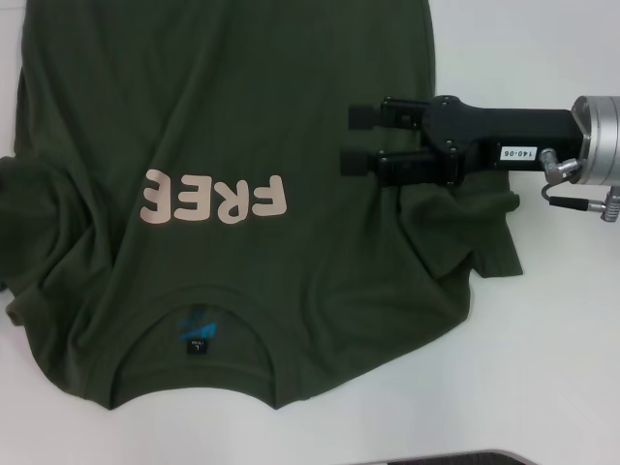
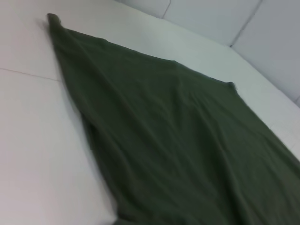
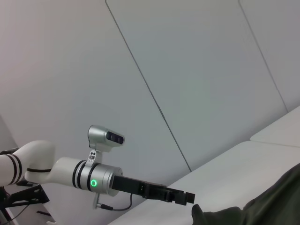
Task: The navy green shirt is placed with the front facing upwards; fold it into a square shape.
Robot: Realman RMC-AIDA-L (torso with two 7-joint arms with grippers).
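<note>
The shirt (image 1: 242, 194) lies spread on the white worktop (image 1: 562, 339), front up, its collar toward the near edge and its body running off toward the far edge. The pale letters "FREE" (image 1: 214, 199) sit across the chest, and a small black and blue label (image 1: 198, 334) shows inside the collar. The sleeve on the left side is bunched near the left edge; the sleeve on the right lies rumpled below the right gripper.

The right gripper (image 1: 355, 139) reaches in from the right edge and hangs over the shirt at chest height, beside the letters. Its fingers (image 1: 360, 116) stand apart, with nothing between them.

The left gripper (image 3: 189, 198) appears only in the right wrist view, held level close to a bunched edge of the shirt; whether its fingers are open or closed cannot be told. The left wrist view shows the cloth lying flat on the worktop.
</note>
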